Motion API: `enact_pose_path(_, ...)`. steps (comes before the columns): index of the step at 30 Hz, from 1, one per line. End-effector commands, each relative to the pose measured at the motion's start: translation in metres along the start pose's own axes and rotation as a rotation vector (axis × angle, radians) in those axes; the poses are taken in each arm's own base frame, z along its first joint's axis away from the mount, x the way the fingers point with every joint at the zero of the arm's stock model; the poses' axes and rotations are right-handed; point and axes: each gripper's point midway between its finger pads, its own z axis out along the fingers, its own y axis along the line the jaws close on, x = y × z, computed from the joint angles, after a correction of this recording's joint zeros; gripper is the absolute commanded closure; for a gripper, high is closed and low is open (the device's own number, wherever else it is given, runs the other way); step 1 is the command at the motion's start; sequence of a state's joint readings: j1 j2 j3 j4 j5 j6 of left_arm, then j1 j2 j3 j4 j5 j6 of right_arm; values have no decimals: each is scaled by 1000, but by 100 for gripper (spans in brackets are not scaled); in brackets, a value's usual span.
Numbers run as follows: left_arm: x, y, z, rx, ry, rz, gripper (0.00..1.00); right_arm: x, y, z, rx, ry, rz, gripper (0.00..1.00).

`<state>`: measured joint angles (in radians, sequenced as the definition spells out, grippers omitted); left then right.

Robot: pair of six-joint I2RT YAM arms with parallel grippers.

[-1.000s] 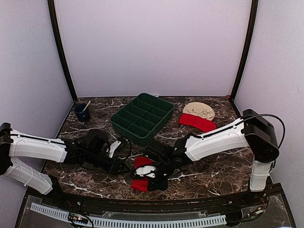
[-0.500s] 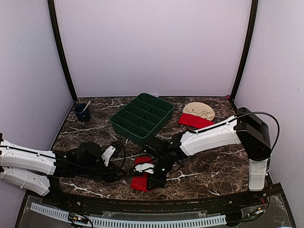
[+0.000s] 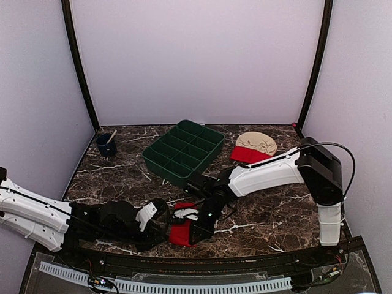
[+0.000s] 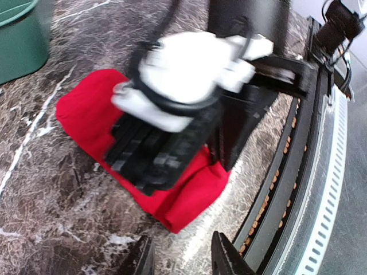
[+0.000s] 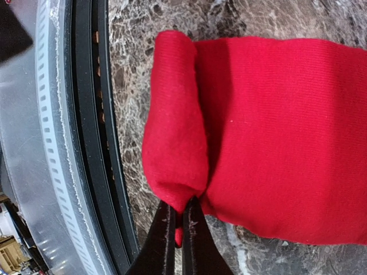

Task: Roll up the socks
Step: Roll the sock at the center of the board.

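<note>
At the near edge of the table (image 3: 275,211), right fingers (image 5: 163,240) clamp the first fold of the red sock (image 5: 275,132), left fingers (image 4: 226,256) parted and empty beside it; rolling looks barely begun, and next that fold likely needs turning onward.

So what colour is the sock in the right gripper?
The sock is plain bright red; right wrist view shows it best.

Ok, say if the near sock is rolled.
Partly rolled: the sock curls over at one end, pinched by the shut right gripper; the rest lies flat.
</note>
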<state>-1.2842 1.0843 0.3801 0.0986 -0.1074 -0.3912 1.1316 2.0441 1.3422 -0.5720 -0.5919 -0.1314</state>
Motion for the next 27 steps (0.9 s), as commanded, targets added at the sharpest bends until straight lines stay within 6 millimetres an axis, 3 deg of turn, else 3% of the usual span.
enact_pose_path(1, -7, -9, 3, -54, 5, 124, 64, -4, 0, -1, -40, 4, 33, 100)
enact_pose_path(10, 1, -35, 24, -59, 96, 356, 63, -2, 1, 0, -75, 33, 56, 100)
enact_pose_path(27, 1, -34, 34, -92, 128, 507, 62, 0, 1, -1, -112, 40, 70, 100)
